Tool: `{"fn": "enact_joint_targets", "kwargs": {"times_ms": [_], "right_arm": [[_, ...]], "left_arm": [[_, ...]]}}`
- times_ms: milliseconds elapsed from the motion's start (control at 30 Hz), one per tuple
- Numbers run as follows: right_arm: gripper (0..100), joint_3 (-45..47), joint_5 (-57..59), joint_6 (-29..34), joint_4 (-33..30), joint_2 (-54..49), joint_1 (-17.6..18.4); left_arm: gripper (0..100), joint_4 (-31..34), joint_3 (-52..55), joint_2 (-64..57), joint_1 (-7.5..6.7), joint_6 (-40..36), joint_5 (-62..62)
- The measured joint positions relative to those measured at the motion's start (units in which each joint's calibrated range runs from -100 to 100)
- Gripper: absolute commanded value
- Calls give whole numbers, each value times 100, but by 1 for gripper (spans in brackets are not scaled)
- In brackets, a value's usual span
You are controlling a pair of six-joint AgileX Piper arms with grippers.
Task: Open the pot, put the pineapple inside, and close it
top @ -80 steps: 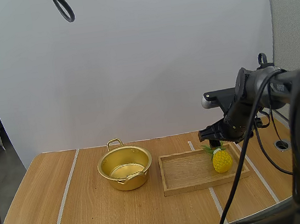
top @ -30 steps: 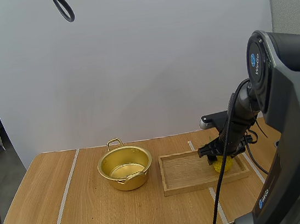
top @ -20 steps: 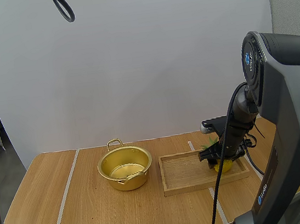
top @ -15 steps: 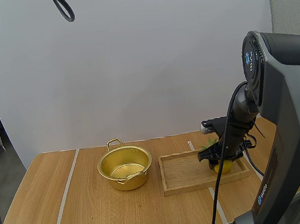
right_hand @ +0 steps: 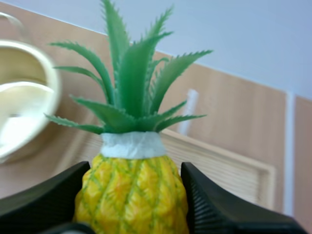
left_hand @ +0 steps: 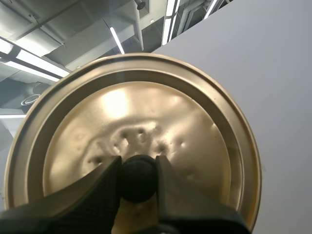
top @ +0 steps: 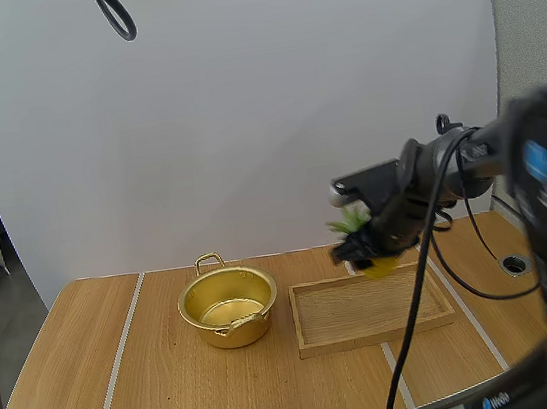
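1. My right hand (top: pixel 363 250) grips the pineapple (right_hand: pixel 131 187) by its yellow body, one finger on each side, with the green leaves pointing away from the hand
2. In the high view the fruit hangs in the air over the far rim of the wooden tray (top: pixel 368 311), clear of it
3. The pot (top: pixel 228 306) sits open on the bench (top: pixel 167 390), left of the tray and near it
4. My left hand (left_hand: pixel 138 166) pinches the black knob (left_hand: pixel 139 183) of the lid (left_hand: pixel 146 107), fingers closed against either side
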Motion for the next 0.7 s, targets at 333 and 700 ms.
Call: {"fn": "enact_joint_targets", "kwargs": {"times_ms": [333,700], "right_arm": [[0,-1149,1054,562,68,23,1151],[0,-1887,1126,860,82,1551,1704]], "left_arm": [[0,0,0,0,0,0,0],[0,0,0,0,0,0,0]]}}
